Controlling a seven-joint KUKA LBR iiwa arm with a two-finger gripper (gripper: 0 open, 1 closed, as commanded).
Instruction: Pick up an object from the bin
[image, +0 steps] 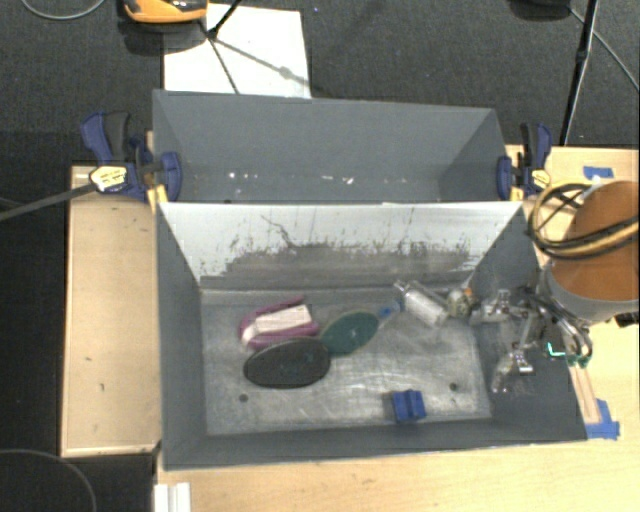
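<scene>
The tool (510, 375) hung at the right of the frame, low over the right end of the bin (330, 140), where the flat floor met the sloping right wall. It sat on the end of the arm (560, 320), which came in from the right edge of the frame under its orange cover (600, 255) and looped cables. How far the tool stood open could not be told, nor whether it had hold of anything; it was not set round any of the loose things.

Five things lay on the floor of the bin, all to the left of the tool. Nearest was a silvery tube (423, 305), lying slanted at the foot of the back wall, right of centre and up and to the left of the tool. Its right end pointed toward the metal parts of the tool, and whether the two touched could not be told. A small blue block (406, 405) lay by itself near the front wall, below and to the left of the tool and well apart from it.

The other three were bunched together left of centre. A dark green oval (350, 332) lay tilted in the middle of the floor, with a short bluish stub at its upper right, near the left end of the silvery tube. A black oval disc (288, 364) lay touching its lower left edge. A pink packet (278, 322) lay just above the disc, its lower edge against or over the disc's rim.
</scene>
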